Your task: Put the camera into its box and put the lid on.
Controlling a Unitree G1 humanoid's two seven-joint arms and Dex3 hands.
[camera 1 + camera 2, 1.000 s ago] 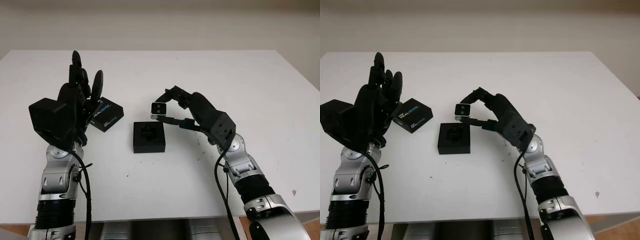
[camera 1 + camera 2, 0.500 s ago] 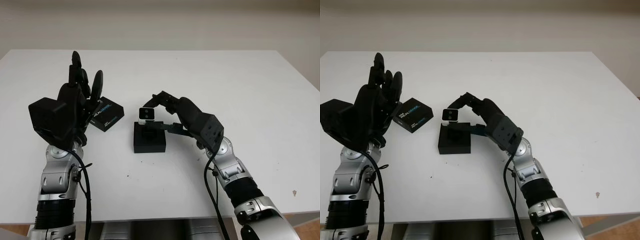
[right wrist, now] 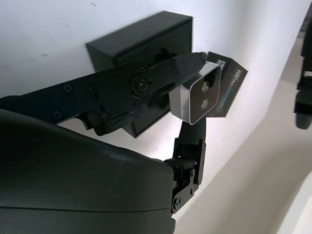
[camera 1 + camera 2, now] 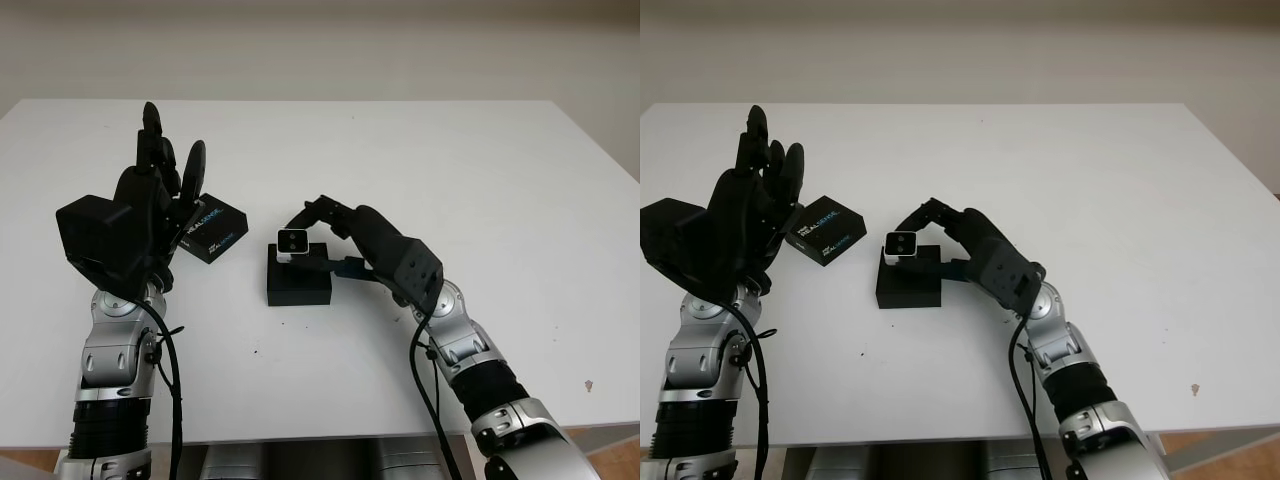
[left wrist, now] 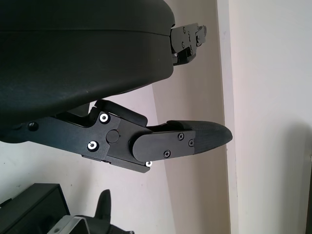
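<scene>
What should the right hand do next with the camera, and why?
Probably lower the camera straight down into the box before letting go. The right hand grips it just above the box's far edge, not yet seated in the recess. The lid lies on the table by the raised, open left hand, so closing comes after.

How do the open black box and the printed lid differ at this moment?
The box lies at the table's middle, plain black, with the right hand holding the camera over it. The lid lies to its left, printed with lettering, beside the raised, open left hand. Both are black and square.
</scene>
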